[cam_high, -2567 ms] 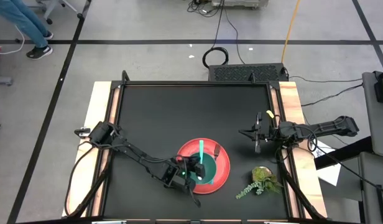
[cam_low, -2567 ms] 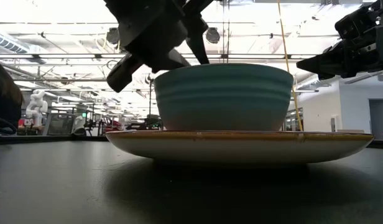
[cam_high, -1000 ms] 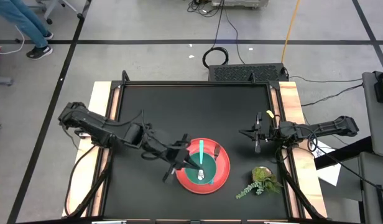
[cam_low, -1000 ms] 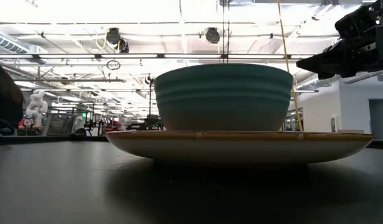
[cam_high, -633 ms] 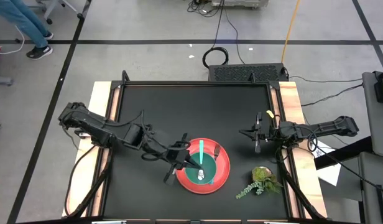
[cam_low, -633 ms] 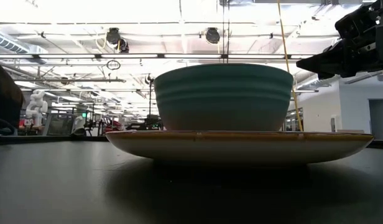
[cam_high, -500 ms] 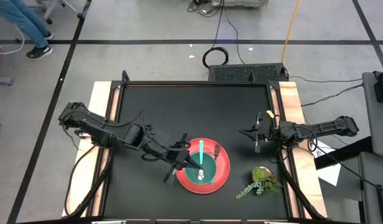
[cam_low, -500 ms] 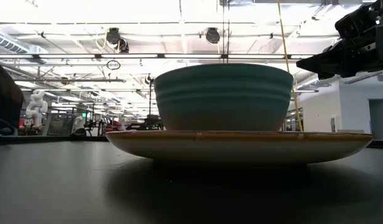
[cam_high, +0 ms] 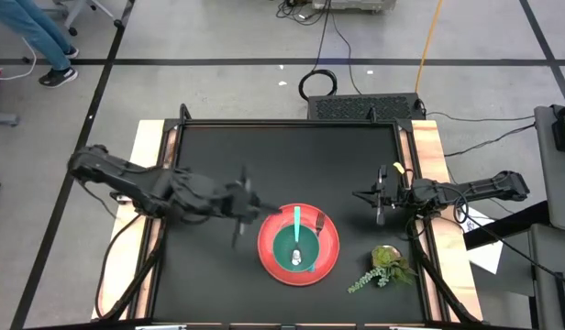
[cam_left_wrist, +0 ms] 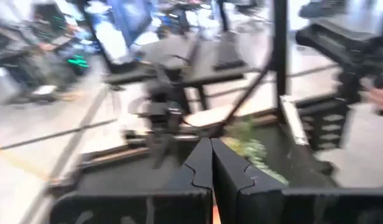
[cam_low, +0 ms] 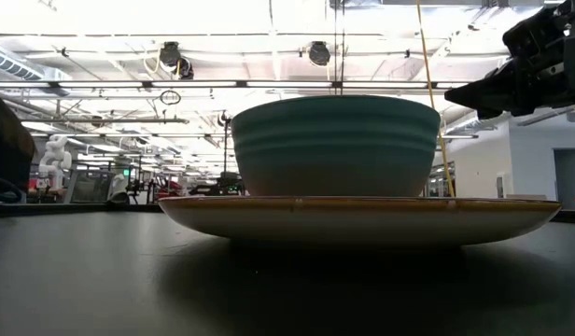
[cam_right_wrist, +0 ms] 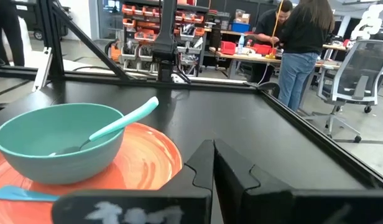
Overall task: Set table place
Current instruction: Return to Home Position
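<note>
Front edge first: a leafy plant sprig (cam_high: 385,263) lies on the table (cam_high: 282,156), over to the right. Just behind it sits the red plate (cam_high: 330,252), carrying the green bowl (cam_high: 284,249) with a light green spoon (cam_right_wrist: 126,118) leaning inside and a blue fork (cam_right_wrist: 23,194) alongside. The left gripper (cam_high: 246,211) hangs just left of the plate, blurred, fingers pinched together on nothing. The right gripper (cam_high: 379,203), likewise clenched empty, waits by the right edge. Far back, a person (cam_right_wrist: 300,43) stands at a bench.
</note>
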### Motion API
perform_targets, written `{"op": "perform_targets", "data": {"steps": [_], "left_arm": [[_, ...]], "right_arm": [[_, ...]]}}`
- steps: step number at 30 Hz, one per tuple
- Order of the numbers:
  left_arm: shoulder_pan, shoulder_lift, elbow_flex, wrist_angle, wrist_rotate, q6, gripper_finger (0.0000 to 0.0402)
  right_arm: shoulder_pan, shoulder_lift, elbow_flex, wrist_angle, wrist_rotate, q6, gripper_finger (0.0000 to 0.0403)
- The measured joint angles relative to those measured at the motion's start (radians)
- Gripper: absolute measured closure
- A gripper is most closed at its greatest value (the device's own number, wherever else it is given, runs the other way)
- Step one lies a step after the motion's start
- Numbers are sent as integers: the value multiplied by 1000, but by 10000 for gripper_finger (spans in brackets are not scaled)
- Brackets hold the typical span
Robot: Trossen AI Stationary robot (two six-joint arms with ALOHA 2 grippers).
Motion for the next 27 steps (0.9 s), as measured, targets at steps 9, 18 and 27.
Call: {"op": "perform_targets", "data": {"steps": [9,18,27], "left_arm": [[61,-161,-59,-87,-148,-15,401],[193,-365,-347,10,-64,-133,401],[259,-604,-703,310,63,-208,401]], "right_arm": [[0,0,0,42,0,15,403],[0,0,0,42,0,19,403],[0,0,0,41,0,18,403]]}}
